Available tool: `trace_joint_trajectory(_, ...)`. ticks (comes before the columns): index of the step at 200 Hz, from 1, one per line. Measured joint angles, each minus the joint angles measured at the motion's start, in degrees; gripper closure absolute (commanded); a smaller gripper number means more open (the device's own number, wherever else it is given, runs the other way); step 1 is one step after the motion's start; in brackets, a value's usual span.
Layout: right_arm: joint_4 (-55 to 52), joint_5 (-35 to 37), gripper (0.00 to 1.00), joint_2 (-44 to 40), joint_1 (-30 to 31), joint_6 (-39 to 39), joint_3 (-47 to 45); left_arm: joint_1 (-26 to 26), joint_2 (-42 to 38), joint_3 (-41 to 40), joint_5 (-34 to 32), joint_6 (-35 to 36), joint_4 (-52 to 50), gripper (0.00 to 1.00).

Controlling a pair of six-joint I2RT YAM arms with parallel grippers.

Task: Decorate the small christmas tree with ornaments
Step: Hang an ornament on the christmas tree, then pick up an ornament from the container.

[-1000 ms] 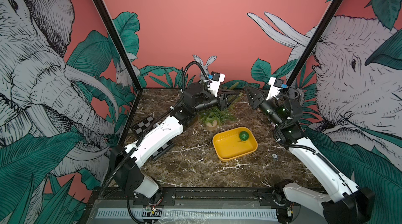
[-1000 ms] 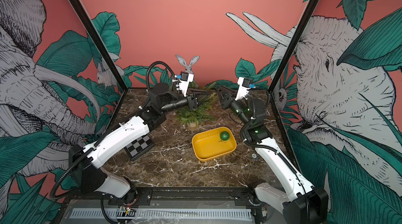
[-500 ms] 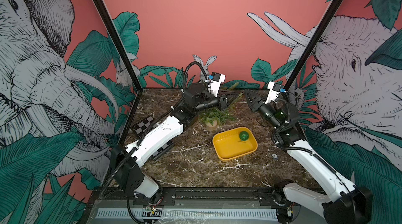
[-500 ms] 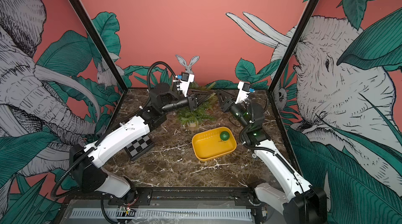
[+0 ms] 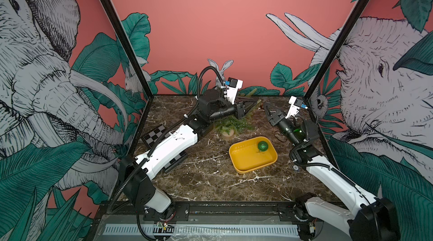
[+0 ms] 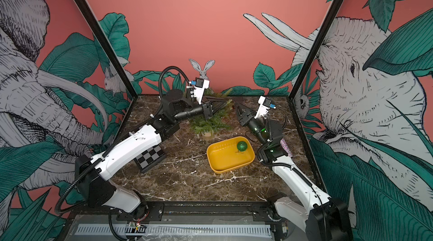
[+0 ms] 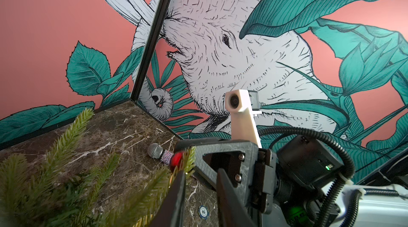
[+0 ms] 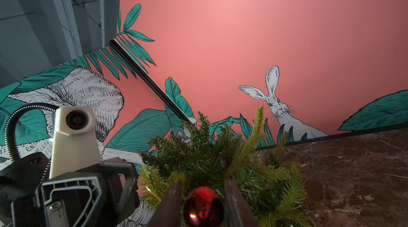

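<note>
Chip reads "50". Your right gripper is slightly open, jaws flanking the red ball, barely off it. Left gripper is part open, nothing held.

A shiny dark-red ball ornament sits between the two dark jaws of the right gripper. The jaws stand just beside it, and whether they touch it is unclear. Directly behind it rises the small christmas tree, with dark and light green needles. Beside the tree is a white camera housing mounted on black arm hardware. Beyond lie a brown marble worktop and a pink wall bearing a drawn white rabbit.
</note>
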Motion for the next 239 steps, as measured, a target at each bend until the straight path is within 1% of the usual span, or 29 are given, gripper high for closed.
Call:
trace_joint_trajectory(13, 1.3, 0.0, 0.56, 0.0, 0.0, 1.1, -1.0, 0.0, 0.0, 0.0, 0.0, 0.0, 0.0, 0.73)
trace_joint_trajectory(44, 2.7, -0.5, 0.56, 0.0, 0.0, 2.7, -2.6, 0.0, 0.0, 0.0, 0.0, -0.1, 0.0, 0.73)
trace_joint_trajectory(59, 2.8, -0.8, 0.56, -0.4, 0.0, 2.9, -3.5, 0.0, 0.0, 0.0, 0.0, -0.1, 0.0, 0.71)
trace_joint_trajectory(85, -0.5, -1.5, 0.55, -3.6, 0.0, 2.4, -5.4, 0.0, -0.5, -0.1, -0.3, 0.1, -1.3, 0.68)
trace_joint_trajectory(101, -5.0, -1.6, 0.55, -7.1, 0.0, 0.9, -6.1, 0.0, -2.1, -1.0, -1.0, 0.7, -2.7, 0.65)
trace_joint_trajectory(119, -11.4, -1.5, 0.55, -11.3, 0.0, -1.2, -6.3, 0.0, -5.0, -2.7, -2.0, 1.5, -4.9, 0.64)
trace_joint_trajectory(146, -23.3, 0.1, 0.54, -16.9, 0.0, -5.9, -6.2, 0.0, -10.6, -5.4, -4.0, 3.3, -8.7, 0.62)
trace_joint_trajectory(161, -30.5, 1.7, 0.52, -18.6, 0.0, -8.6, -5.9, 0.0, -13.7, -7.0, -5.2, 4.2, -10.0, 0.6)
trace_joint_trajectory(183, -39.5, 3.7, 0.5, -19.4, 0.0, -11.9, -5.5, 0.0, -17.9, -9.4, -7.1, 5.6, -12.5, 0.57)
trace_joint_trajectory(199, -45.2, 4.9, 0.48, -19.0, 0.0, -13.6, -4.9, 0.0, -21.0, -12.0, -9.1, 6.7, -14.5, 0.54)
trace_joint_trajectory(227, -52.6, 6.6, 0.47, -16.6, 0.0, -15.7, -3.5, 0.0, -26.8, -17.7, -13.6, 8.2, -18.1, 0.45)
trace_joint_trajectory(239, -54.7, 7.3, 0.46, -15.1, 0.0, -16.2, -3.0, 0.0, -29.4, -20.3, -15.8, 8.5, -19.6, 0.43)
